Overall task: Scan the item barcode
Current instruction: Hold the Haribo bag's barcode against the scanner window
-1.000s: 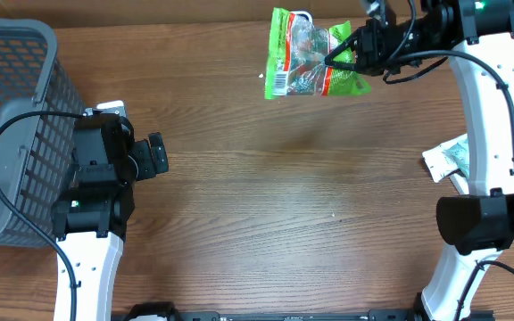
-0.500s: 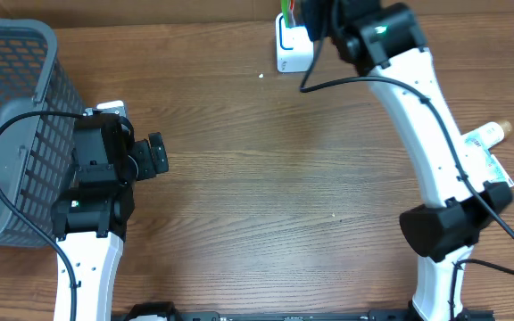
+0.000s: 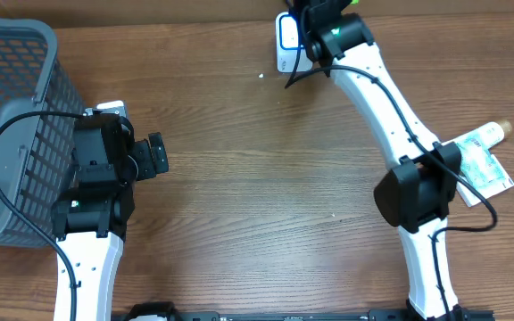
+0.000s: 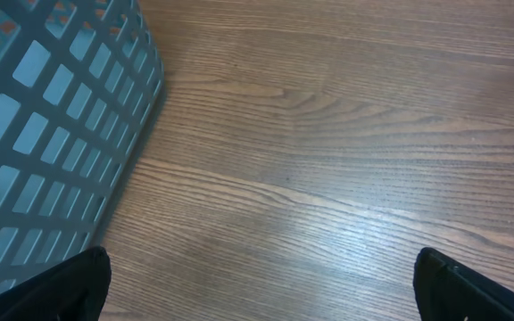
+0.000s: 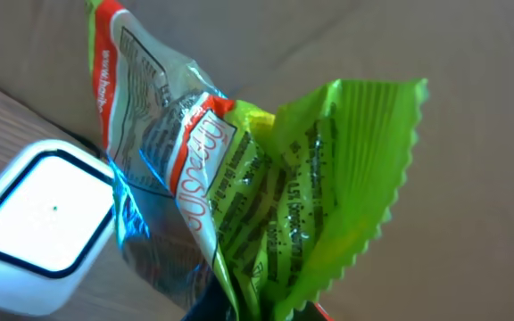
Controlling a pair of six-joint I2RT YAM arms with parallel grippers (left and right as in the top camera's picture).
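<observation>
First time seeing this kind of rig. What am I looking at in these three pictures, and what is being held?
Two white robot arms sit at a wooden table. The wide picture looks down from above; the other two come from cameras on each arm's wrist. The left pincer is open and empty beside a grey basket. The right pincer is shut on a crinkly green packet, holding it close to the white scanner at the table's far edge. A second packet lies on the table's right side.
</observation>
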